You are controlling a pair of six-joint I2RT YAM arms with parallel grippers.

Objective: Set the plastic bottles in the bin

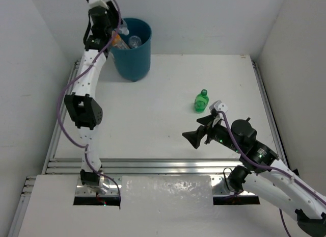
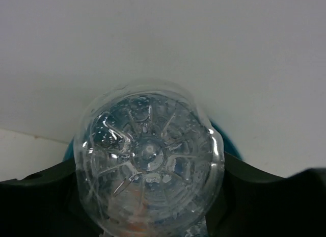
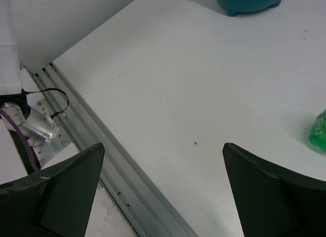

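White table point(image 1: 153, 109) carries the teal bin point(image 1: 133, 56), standing far left, and a short green bottle point(image 1: 201, 101) sitting right of centre.

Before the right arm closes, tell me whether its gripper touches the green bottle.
Apart. The top external view shows bare table between the open right gripper and the green bottle.

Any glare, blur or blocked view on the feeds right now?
Top external: evenly lit and sharp, with the bin and green bottle easy to read. Left wrist: the clear bottle fills the lower middle of the frame, with glints on its ribbed base. Right wrist: crisp table, featureless dark fingers, green bottle clipped at the edge.
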